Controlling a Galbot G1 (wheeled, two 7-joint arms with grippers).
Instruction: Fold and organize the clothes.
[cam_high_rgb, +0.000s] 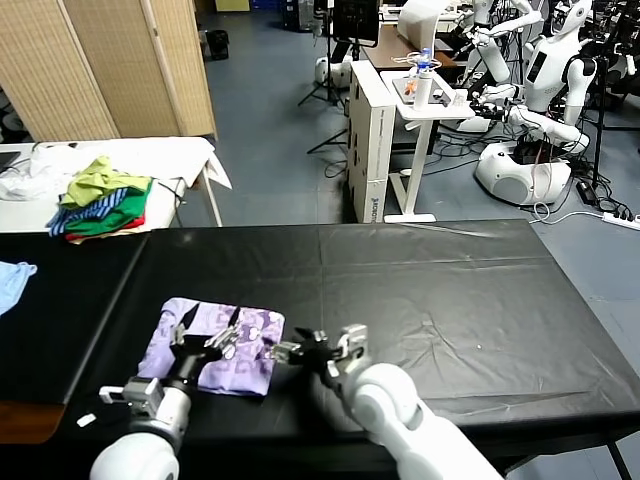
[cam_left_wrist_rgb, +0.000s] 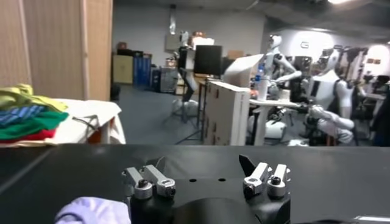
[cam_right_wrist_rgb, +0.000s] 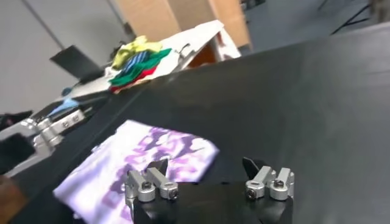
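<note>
Hovering over the folded shirt (cam_high_rgb: 218, 344), the left gripper (cam_high_rgb: 205, 345) is standing wide with nothing between its jaws. The shirt is lying as a compact purple-printed rectangle on the black table (cam_high_rgb: 450, 300), at the near left part, right in front of the robot.

The right gripper (cam_high_rgb: 318, 349) is sitting just beside the shirt's right edge, jaws also spread wide and empty, pointing across toward the cloth. From the right wrist camera the shirt (cam_right_wrist_rgb: 146, 164) is spreading out just beyond the right gripper (cam_right_wrist_rgb: 207, 176); the left wrist camera is catching only a pale corner of the shirt (cam_left_wrist_rgb: 91, 212) beside the left gripper (cam_left_wrist_rgb: 206, 176).

So the relation that matters: the shirt is lying directly under the left arm and to the left of the right one, its longer side running roughly left to right across the table. The left gripper looks the nearer of the two for any last tidy-up or carry.

Folding looks done, judging by the neat shape; placing it may be what remains. The pile (cam_high_rgb: 100, 205) on the far white table (cam_high_rgb: 185, 158) is sitting well apart.
</note>
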